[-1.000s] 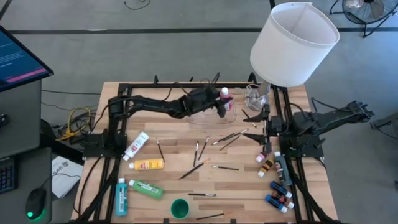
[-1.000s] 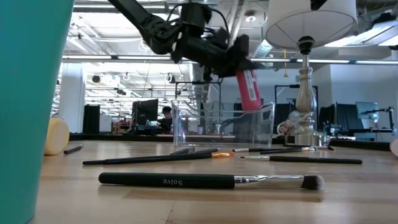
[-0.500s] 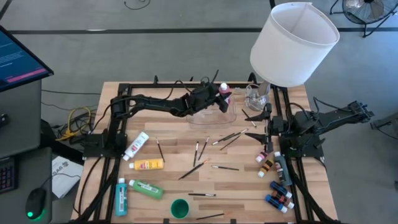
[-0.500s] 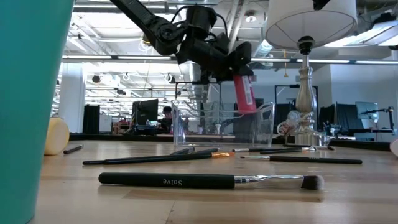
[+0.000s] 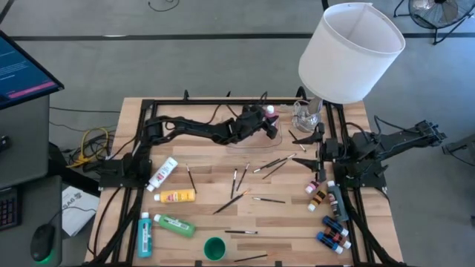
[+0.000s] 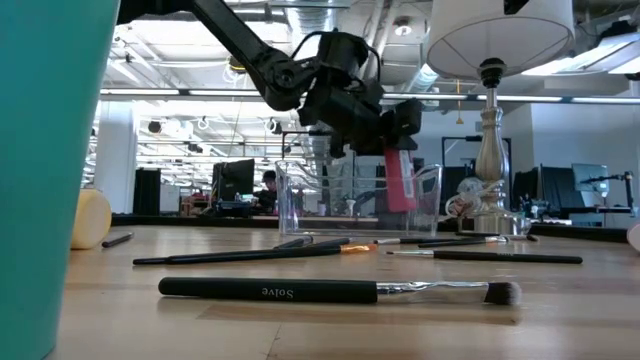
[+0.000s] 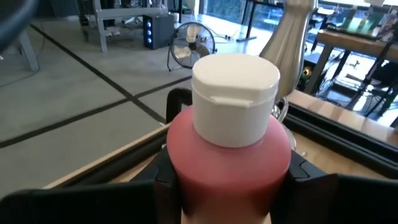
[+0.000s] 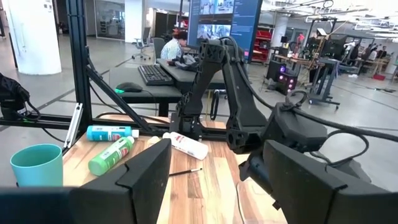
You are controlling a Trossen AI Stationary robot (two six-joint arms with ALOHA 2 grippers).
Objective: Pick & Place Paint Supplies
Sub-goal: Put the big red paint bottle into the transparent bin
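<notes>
A pink paint bottle [image 7: 227, 163] with a white cap [image 7: 235, 96] hangs over the clear tray [image 6: 330, 200] at the table's far middle. My left gripper [image 5: 265, 121] is shut on it. In the low view the bottle's lower end [image 6: 401, 197] shows behind the tray's clear wall, below the rim and above the floor. My right gripper [image 8: 217, 186] stands open and holds nothing, raised at the table's right side [image 5: 306, 139]. Thin brushes [image 5: 245, 182] lie across the middle of the table. My left gripper pinches the pink bottle's body just below its shoulder [image 7: 184, 167] between its two fingers, one on each side. The fingers [image 7: 297, 177] come nearly level from the table's left. The bottle stands almost upright with its cap up, lifted clear.
White [image 5: 163, 174], yellow [image 5: 177, 196], green [image 5: 174, 225] and blue [image 5: 144, 233] bottles lie at the near left, with a green cup [image 5: 214, 248] at the near edge. Several tiny bottles [image 5: 330, 219] lie at the near right. A lamp with a big white shade [image 5: 350, 52] stands far right.
My left gripper has sunk toward the tray and shifted slightly toward the table's right, still shut on the pink bottle. The bottle has come closer to upright, and its lower end now sits below the tray's rim.
</notes>
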